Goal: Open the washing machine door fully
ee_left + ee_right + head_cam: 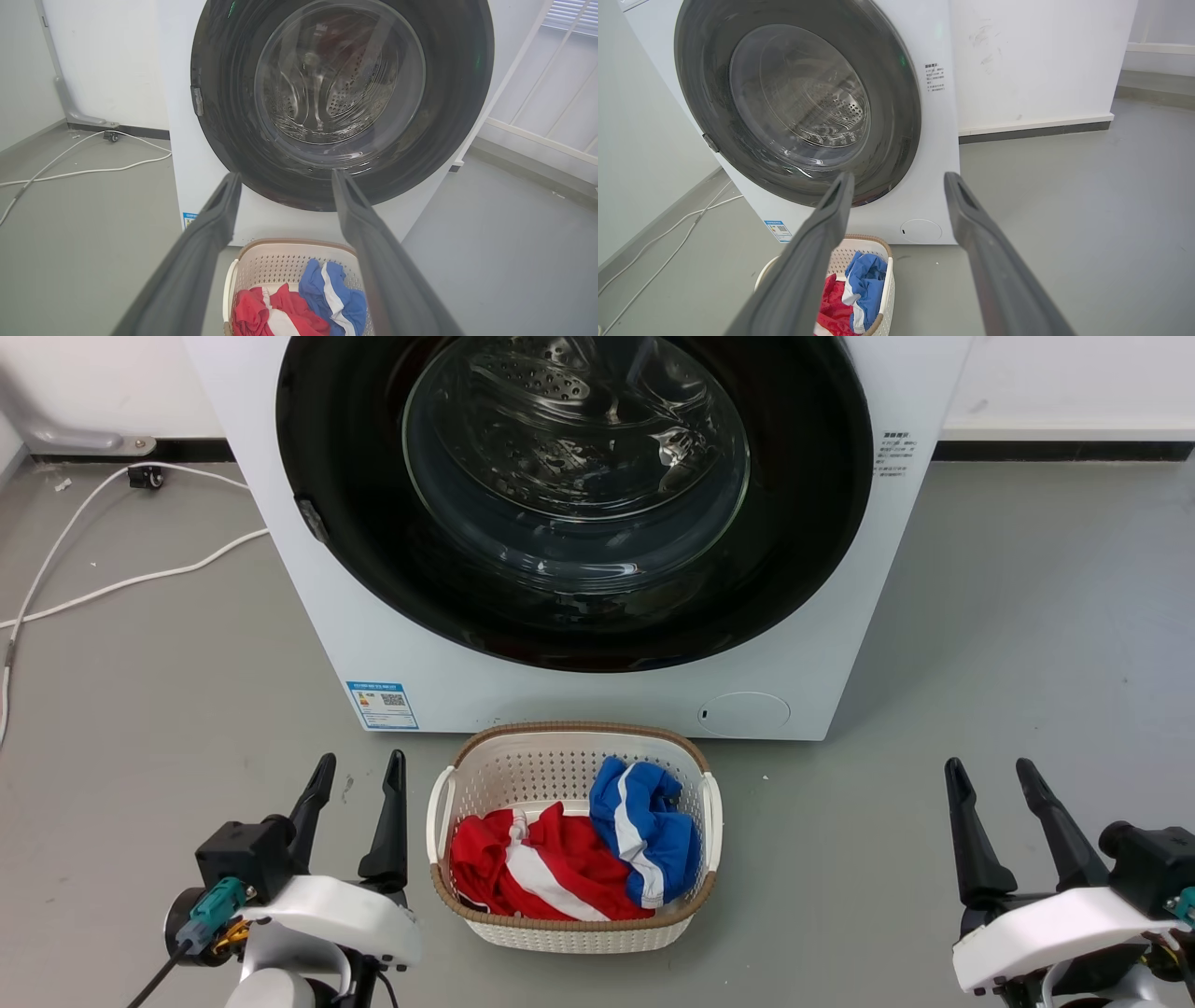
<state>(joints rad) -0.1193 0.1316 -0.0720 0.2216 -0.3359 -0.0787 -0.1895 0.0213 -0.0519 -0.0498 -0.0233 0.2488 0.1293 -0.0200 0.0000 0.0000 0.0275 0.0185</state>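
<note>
We hold our left pincer [358,773] and right pincer [991,779] low and near, fingers spread apart, both gripping nothing.

I count one washing machine [392,644], one door [579,476], one basket [579,730], two clothes, a red cloth [541,868] and a blue cloth [649,831], and two grippers: left gripper [360,761], right gripper [988,765].

Basket [541,770] before washing machine door [579,476]
</note>
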